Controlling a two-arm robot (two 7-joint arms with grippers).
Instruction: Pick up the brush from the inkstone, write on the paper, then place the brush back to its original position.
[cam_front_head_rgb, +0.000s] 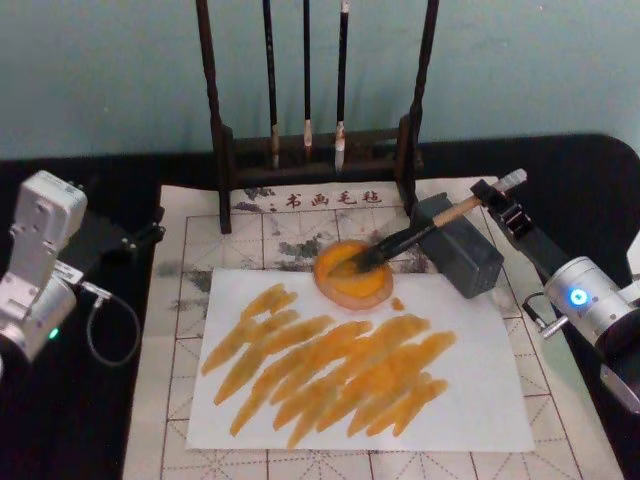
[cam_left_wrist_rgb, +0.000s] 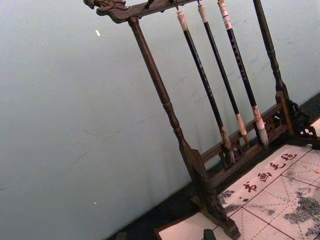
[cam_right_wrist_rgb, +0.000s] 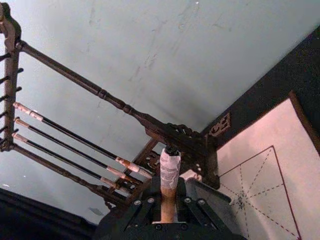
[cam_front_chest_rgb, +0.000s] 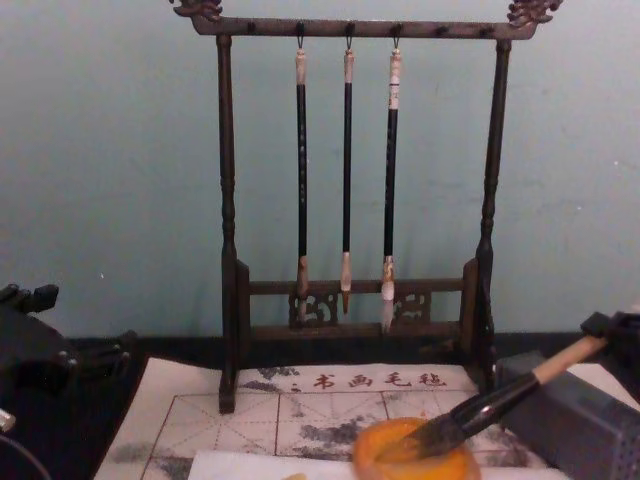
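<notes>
Edges first: the inkstone (cam_front_head_rgb: 345, 290) straddles the far edge of the paper (cam_front_head_rgb: 480, 400), partly on the white sheet, partly on the gridded mat (cam_front_head_rgb: 175, 400). Behind the inkstone it's tight, with the dark brush rack (cam_front_head_rgb: 222, 150) standing close by and three slim brushes (cam_front_chest_rgb: 347, 170) hanging from its top bar. Just to the right of the inkstone sits the grey block (cam_front_head_rgb: 470, 262), boxing in that side. To the left of the inkstone there's open mat, ink-stained but free of objects. On the robot's side of the inkstone, orange strokes fill the middle of the paper, with bare white margins around them.

Now the brush (cam_front_head_rgb: 410, 238): its bristles are down in the inkstone, and the handle slants up and to the right, crossing over the grey block. The right gripper (cam_front_head_rgb: 492, 196) is up there, to the right of the inkstone beyond the block. Its fingers are drawn in narrow around the tan handle just below the whitish end cap, and the right wrist view shows the handle snug between them.

The left gripper (cam_front_head_rgb: 145, 236) is parked well to the left of the inkstone, off the mat.
</notes>
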